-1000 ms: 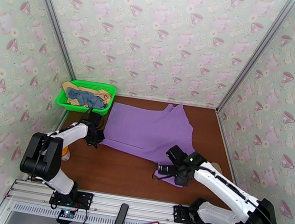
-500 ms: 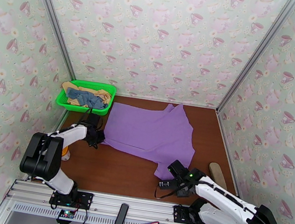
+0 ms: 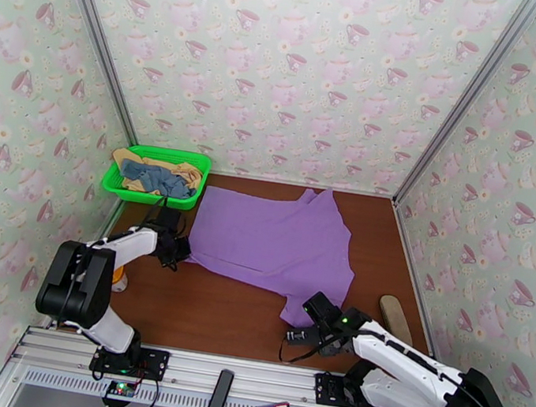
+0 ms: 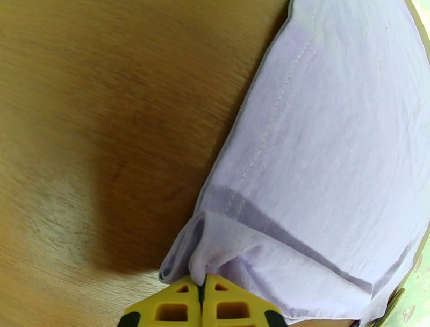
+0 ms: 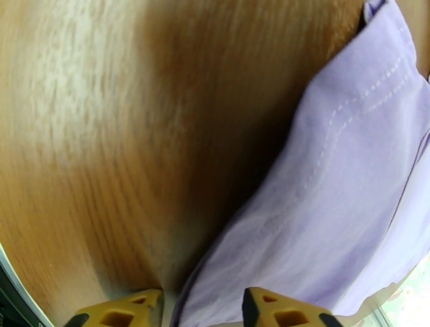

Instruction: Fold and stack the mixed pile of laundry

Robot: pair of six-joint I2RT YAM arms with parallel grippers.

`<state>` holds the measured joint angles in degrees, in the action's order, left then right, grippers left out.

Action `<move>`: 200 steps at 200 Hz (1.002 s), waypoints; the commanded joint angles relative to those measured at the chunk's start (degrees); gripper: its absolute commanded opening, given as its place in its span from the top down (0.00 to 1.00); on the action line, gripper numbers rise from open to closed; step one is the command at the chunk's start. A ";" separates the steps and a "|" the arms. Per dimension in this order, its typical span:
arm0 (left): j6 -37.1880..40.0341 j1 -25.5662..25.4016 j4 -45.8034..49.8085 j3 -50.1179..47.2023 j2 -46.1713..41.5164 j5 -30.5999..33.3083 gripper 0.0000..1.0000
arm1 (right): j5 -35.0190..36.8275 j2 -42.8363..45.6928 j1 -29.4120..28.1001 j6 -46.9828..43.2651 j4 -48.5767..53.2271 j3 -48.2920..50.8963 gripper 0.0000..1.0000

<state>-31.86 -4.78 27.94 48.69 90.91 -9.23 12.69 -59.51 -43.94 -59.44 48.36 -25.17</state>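
Purple T-shirt (image 3: 271, 240) flat mid-bench, unfolded; L gripper (image 4: 202, 293) pinching its edge, R gripper (image 5: 203, 304) open; 2 shirts (image 3: 158, 178) in far-left basket (image 3: 145, 198).

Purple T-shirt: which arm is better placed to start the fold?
Left, probably: the left gripper is shut on a corner of the purple T-shirt, while the right gripper is open, gripping nothing.

The left arm (image 3: 123, 244) and right arm (image 3: 398, 358) wear white link shells between bulky black joint housings. A green light (image 3: 346, 319) glows on the right wrist; thin black cables (image 3: 284, 352) loop beside both wrists. The left pincer (image 4: 201, 302) and right pincer (image 5: 201, 309) end in yellow fingertips with rectangular cut-outs
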 commanded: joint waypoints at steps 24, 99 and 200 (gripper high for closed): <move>0.84 0.38 -1.29 -1.10 -0.82 -2.79 1.00 | 1.28 -4.86 0.34 -1.18 -2.98 2.29 0.62; 0.70 0.37 -0.87 -2.24 -4.29 -3.03 1.00 | -0.03 -14.85 5.97 -3.13 -6.68 -2.70 0.71; 0.96 0.21 0.29 -3.24 -7.24 -4.49 1.00 | 2.29 -12.36 6.24 0.32 -0.75 -10.53 1.00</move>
<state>-31.86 -4.78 27.16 46.70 86.28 -12.45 12.21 -76.09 -38.39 -61.25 52.05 -35.75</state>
